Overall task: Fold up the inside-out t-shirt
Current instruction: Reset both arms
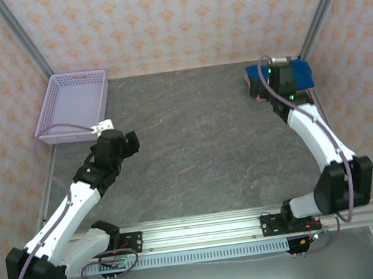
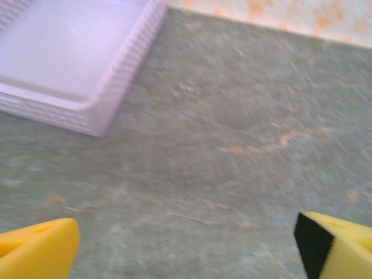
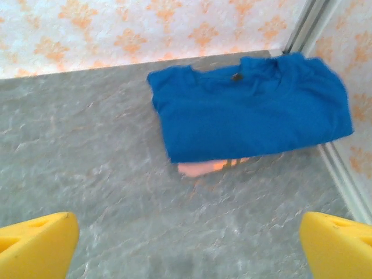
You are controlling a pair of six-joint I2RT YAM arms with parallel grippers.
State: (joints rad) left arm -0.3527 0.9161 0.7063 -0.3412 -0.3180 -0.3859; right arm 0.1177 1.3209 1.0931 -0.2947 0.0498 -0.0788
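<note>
right pincer (image 3: 186,250): yellow tips wide apart, nothing held.
blue t-shirt (image 3: 250,107): bundled in the far right corner, hard against the wall (image 3: 116,35).
pink shirt (image 3: 203,168): peeks out underneath; a low pinch likely drags both.
left pincer (image 2: 186,244): apart, idle near the basket (image 2: 116,87).

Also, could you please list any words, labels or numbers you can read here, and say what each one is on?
No text is readable.
The small dark mark at the collar of the blue t-shirt is too blurred to read.
The lavender basket shows no lettering.
</note>
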